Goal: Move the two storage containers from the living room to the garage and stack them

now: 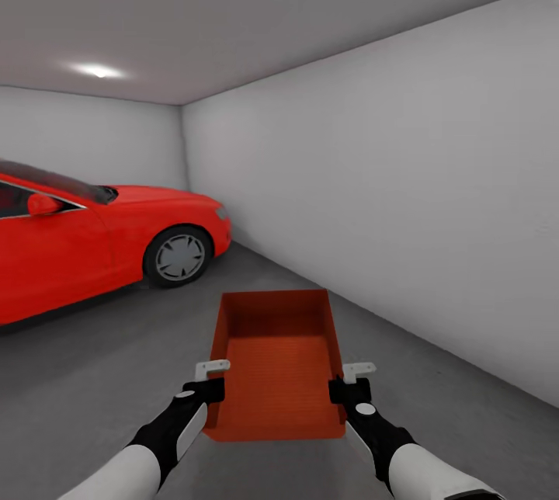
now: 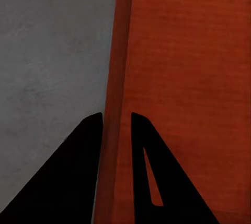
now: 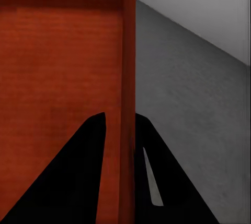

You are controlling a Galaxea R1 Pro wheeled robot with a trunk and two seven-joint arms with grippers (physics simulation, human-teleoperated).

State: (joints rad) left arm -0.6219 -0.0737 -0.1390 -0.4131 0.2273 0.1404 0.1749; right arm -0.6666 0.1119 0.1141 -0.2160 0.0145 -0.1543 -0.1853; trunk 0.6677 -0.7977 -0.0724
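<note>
In the garage, we saw both arms reach forward and slightly inward, holding one orange-red bin (image 1: pixel 276 364) level above the grey floor (image 1: pixel 101 360), directly ahead of the robot. The left gripper (image 1: pixel 208 385) was clamped on the bin's left wall near its near end, one finger inside and one outside, and the right gripper (image 1: pixel 351 387) pinched the right wall the same way. A red car (image 1: pixel 93 240) stood far left, well apart from the bin, and a pale wall (image 1: pixel 404 197) ran along the right.
</note>
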